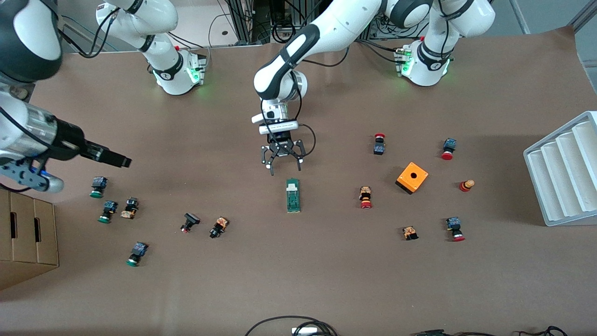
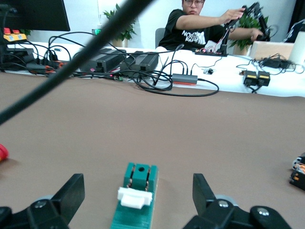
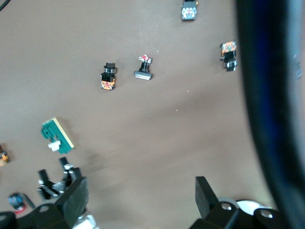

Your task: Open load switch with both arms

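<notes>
Load switch (image 1: 293, 194): a slim green bar with a small white block (image 1: 292, 185) at the end nearer the robots' bases. It lay flat on the brown table (image 1: 298, 280), about midway between the two arms' ends, touching nothing. In the left wrist view it sat low and central (image 2: 136, 198), between the two fingers. In the right wrist view it showed small and well off (image 3: 57, 135).

Left gripper (image 1: 282, 164): hung over the table just beside the switch's white-block end, on the side toward the bases. Its jaws stood spread wide and held nothing.

Right gripper (image 1: 122, 161): up in the air toward the right arm's end of the table, over bare table beside a cluster of green-capped push buttons (image 1: 98, 186). From the front its fingers showed side-on, one behind the other, but its own wrist view showed them (image 3: 74, 198) set wide apart and empty.

Other items, none touching the switch:
- Orange square box (image 1: 412, 177) with a hole in its top, toward the left arm's end.
- Red-capped push buttons (image 1: 365, 198) scattered around that box.
- White ridged tray (image 1: 564, 172) at the table's edge on the left arm's end.
- Cardboard box (image 1: 25, 238) at the right arm's end.
</notes>
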